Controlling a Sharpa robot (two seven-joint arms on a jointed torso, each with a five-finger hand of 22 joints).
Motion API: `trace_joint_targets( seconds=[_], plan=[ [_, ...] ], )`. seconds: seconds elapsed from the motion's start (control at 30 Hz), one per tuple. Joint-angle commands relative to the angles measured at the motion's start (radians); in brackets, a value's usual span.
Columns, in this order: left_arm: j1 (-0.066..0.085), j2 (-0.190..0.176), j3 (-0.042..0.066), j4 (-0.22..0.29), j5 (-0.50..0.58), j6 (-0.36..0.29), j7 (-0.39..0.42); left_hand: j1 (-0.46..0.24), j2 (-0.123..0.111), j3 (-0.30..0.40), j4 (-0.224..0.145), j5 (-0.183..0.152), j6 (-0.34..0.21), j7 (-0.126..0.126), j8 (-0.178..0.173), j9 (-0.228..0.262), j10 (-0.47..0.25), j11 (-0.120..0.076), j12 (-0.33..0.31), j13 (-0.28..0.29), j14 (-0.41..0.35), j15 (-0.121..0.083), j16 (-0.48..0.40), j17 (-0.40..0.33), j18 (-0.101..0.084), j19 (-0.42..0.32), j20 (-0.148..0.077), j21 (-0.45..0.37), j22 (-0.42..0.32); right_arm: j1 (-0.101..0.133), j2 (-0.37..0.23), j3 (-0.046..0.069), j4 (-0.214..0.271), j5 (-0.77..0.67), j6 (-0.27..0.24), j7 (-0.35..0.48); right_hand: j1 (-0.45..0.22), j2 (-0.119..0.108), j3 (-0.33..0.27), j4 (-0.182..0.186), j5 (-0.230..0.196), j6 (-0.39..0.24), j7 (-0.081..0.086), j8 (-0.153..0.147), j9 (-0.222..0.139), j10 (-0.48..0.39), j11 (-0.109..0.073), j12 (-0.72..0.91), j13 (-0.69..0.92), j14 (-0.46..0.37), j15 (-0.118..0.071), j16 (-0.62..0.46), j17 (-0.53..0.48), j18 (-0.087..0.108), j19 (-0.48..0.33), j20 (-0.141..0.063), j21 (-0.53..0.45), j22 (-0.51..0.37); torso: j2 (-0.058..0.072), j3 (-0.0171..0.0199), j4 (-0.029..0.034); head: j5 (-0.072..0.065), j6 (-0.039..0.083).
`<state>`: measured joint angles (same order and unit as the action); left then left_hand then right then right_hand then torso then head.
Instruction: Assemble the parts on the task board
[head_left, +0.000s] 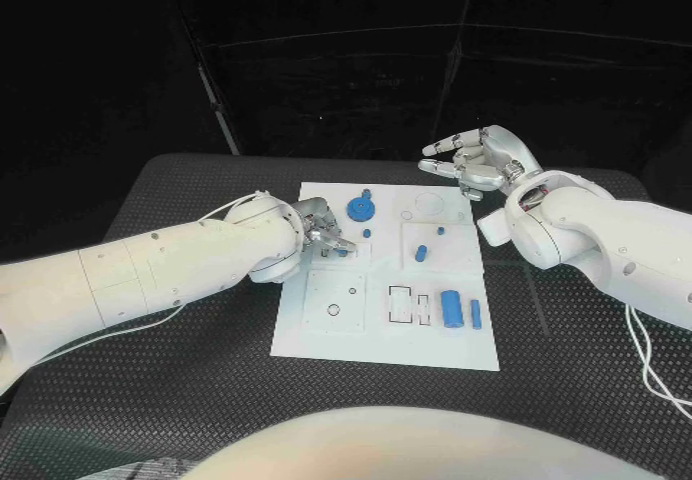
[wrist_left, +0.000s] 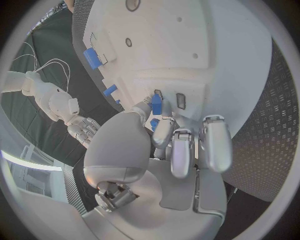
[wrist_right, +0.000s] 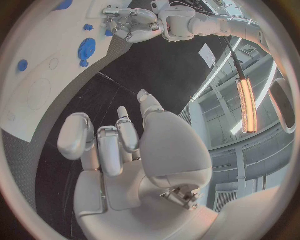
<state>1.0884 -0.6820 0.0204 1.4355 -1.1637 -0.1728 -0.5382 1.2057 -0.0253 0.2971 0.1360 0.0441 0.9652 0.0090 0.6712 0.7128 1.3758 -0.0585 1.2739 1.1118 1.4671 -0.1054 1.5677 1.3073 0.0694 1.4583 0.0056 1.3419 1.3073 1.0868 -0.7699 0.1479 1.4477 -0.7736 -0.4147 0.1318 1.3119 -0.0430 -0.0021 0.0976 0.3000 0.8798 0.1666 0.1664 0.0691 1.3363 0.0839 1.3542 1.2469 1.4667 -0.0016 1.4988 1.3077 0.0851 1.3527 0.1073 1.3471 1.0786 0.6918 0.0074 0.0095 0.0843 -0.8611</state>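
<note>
While the right hand hovers empty with loosely curled fingers beyond the task board, the left hand pinches a small blue part directly above the board's left half.

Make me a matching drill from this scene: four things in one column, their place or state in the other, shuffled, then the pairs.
Things:
1. blue gear
2. blue cylinder
3. left hand
4. right hand

Places or states:
A. raised past the board's far right corner, holding nothing
B. lying near the board's near right edge
C. pinching a small blue part at the board's left edge
D. near the board's far edge

Pairs: 1-D, 2-B, 3-C, 4-A
</note>
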Motion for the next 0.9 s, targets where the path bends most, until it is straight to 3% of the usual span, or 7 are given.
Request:
trace_joint_targets(
  seconds=[0.03, 0.9],
  plan=[
    [0.0, 0.005, 0.001, -0.001, -0.029, 0.011, -0.003, 0.011, 0.026, 0.002, -0.006, 0.003, 0.003, -0.004, 0.007, 0.002, 0.007, -0.001, 0.003, 0.0, 0.104, -0.003, 0.003, 0.263, -0.015, 0.007, -0.001, 0.003, 0.125, 0.001, 0.0, 0.001, 0.002, -0.001, 0.004, 0.009, -0.009, -0.001, -0.004, 0.0, 0.001, -0.004, 0.0, 0.005, -0.001, -0.005, -0.004, 0.003, 0.0, 0.066, 0.003, -0.006, 0.086, 0.008, -0.006, -0.001, -0.004, -0.001, 0.0, 0.0, -0.0002, -0.001, 0.002],
    [-0.004, 0.004, 0.001, -0.005, -0.058, 0.054, -0.006, -0.012, -0.013, -0.029, -0.01, 0.003, 0.002, -0.007, 0.018, 0.008, 0.006, -0.004, 0.002, -0.001, 0.104, -0.005, 0.003, 0.263, -0.015, 0.007, -0.003, 0.003, 0.127, 0.001, -0.001, 0.001, 0.0, -0.001, 0.005, 0.009, -0.009, -0.001, -0.004, 0.0, 0.001, -0.004, 0.0, 0.005, -0.001, -0.006, -0.004, 0.002, -0.001, 0.066, 0.003, -0.006, 0.085, 0.008, -0.007, -0.001, -0.005, -0.002, 0.0, -0.0001, -0.0004, -0.001, -0.002]
  ],
)
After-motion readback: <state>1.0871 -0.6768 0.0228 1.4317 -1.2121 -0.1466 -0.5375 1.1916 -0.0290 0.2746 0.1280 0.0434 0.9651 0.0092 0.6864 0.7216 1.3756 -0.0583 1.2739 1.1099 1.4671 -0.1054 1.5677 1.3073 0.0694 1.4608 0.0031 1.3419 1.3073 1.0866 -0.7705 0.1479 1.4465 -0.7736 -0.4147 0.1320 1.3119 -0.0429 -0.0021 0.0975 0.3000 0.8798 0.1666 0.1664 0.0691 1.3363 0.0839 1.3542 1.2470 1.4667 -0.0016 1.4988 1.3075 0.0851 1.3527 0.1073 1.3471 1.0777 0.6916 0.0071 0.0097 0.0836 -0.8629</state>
